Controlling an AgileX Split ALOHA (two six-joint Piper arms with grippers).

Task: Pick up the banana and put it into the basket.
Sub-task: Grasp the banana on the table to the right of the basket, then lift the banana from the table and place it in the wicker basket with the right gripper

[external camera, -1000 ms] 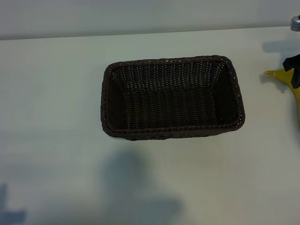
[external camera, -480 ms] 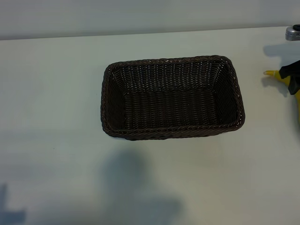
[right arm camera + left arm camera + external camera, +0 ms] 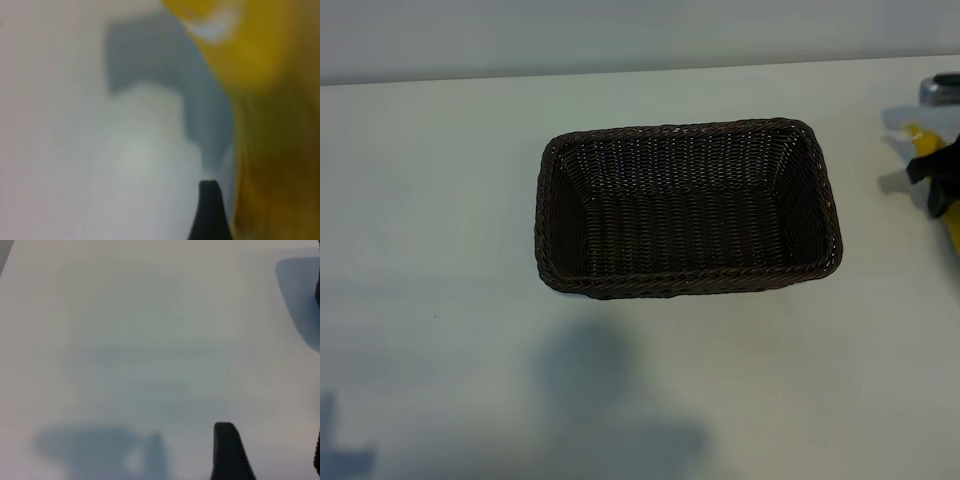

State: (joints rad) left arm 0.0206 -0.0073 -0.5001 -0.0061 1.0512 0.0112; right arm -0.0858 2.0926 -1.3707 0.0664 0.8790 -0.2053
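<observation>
Most of the banana is cut off by the right edge of the exterior view, where only a yellow strip and a bit of its tip show on the white desk, well to the right of the empty wicker basket. The right end effector sits over that end of the fruit, itself half out of frame, its dark parts covering much of what was bare yellow a second ago; it has come lower onto the banana since then. The right wrist view adds what the exterior lacks: the banana fills one side, blurred, with one dark fingertip just beside it, jaws spread and nothing gripped. The left end effector shows a single fingertip above bare desk, released.
</observation>
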